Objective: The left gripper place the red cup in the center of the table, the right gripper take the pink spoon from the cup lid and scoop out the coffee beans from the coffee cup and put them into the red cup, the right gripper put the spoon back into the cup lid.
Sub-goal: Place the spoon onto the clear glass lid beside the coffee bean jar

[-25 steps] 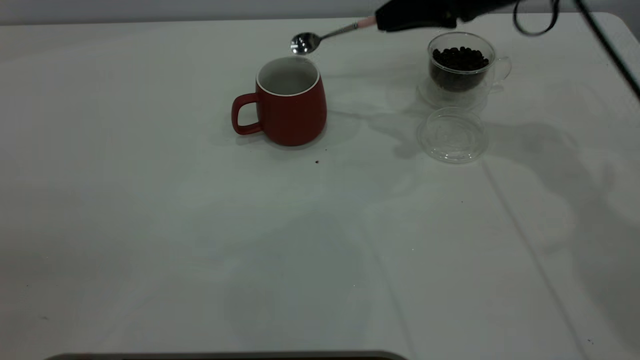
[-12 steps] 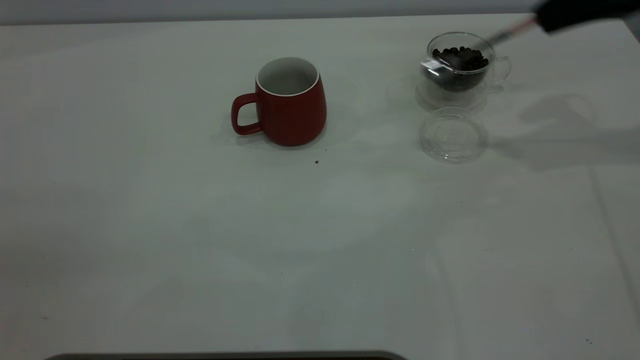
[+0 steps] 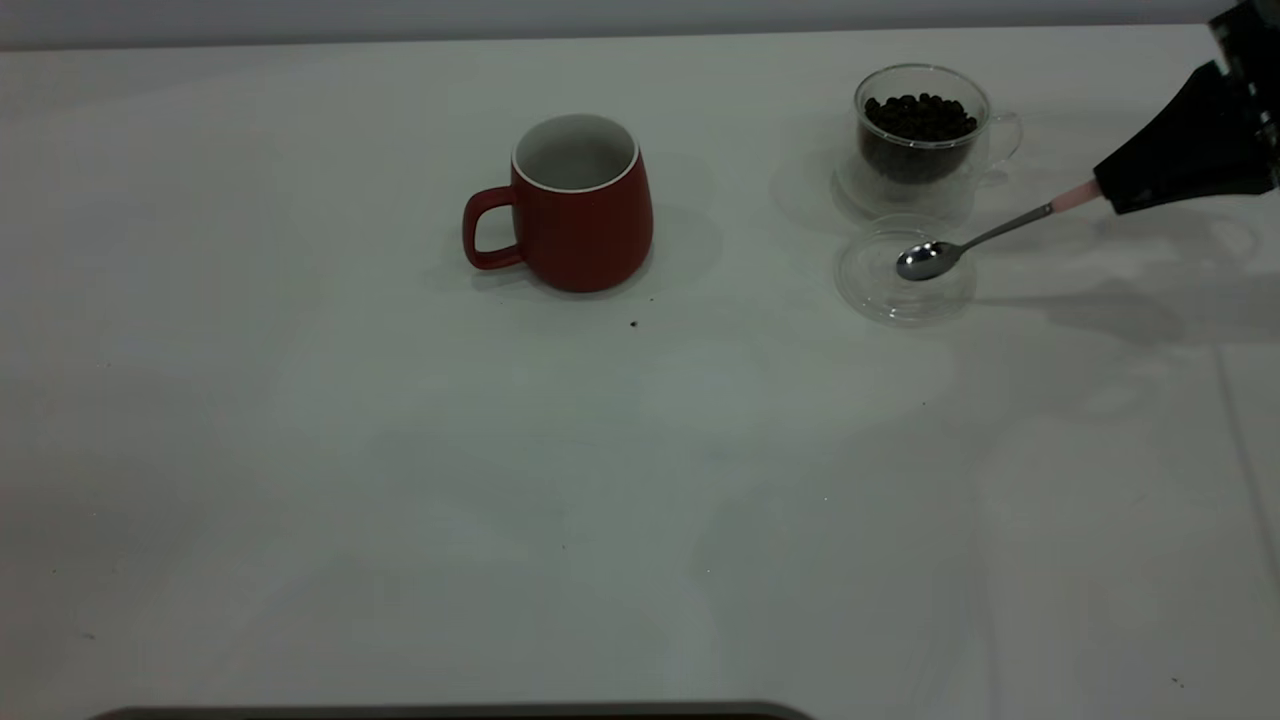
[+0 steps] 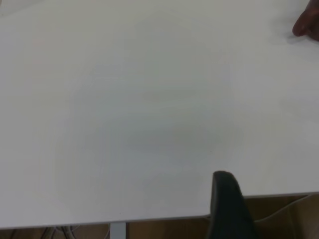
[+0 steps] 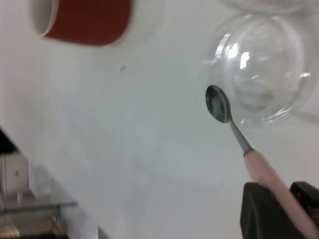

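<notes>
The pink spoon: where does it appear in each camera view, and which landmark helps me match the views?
Exterior view: pink spoon at right, bowl over the cup lid, handle in the right gripper.
Left wrist view: not in it.
Right wrist view: pink spoon, bowl at the cup lid's edge.
Shared landmark: the red cup.

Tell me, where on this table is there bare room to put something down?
The table is bare across its whole near half and left of the red cup. It is crowded at the far right: coffee cup, cup lid, and the right gripper holding the pink spoon over it.
</notes>
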`<control>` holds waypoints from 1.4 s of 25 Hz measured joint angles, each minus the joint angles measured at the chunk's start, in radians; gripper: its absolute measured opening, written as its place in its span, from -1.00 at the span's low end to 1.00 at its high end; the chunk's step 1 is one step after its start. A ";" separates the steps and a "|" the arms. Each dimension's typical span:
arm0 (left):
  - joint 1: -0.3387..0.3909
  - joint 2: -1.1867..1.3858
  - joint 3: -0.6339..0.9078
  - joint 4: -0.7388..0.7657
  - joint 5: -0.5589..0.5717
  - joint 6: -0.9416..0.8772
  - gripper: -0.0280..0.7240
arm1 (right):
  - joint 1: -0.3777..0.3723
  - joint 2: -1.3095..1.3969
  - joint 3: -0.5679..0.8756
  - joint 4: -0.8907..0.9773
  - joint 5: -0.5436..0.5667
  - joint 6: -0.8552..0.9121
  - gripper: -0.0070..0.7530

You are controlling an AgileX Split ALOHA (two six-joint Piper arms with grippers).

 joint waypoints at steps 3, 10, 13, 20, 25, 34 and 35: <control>0.000 0.000 0.000 0.000 0.000 0.001 0.39 | 0.000 0.027 0.000 0.058 -0.024 0.002 -0.72; 0.000 0.000 0.000 0.000 0.000 0.001 0.39 | 0.000 0.096 0.000 0.138 -0.062 0.004 -0.72; 0.000 0.000 0.000 0.000 0.000 0.001 0.39 | 0.000 0.115 0.000 0.163 -0.054 0.003 -0.72; 0.000 0.000 0.000 0.000 0.000 0.000 0.39 | 0.000 0.129 -0.001 0.171 -0.077 -0.009 -0.45; 0.000 0.000 0.000 0.000 0.000 0.000 0.39 | 0.003 0.132 -0.001 0.167 -0.073 -0.059 0.11; 0.000 0.000 0.000 0.000 0.000 0.000 0.39 | 0.041 0.089 -0.001 0.076 -0.159 -0.088 0.57; 0.000 0.000 0.000 0.000 0.000 0.000 0.39 | 0.042 0.079 -0.001 0.073 -0.192 -0.093 0.56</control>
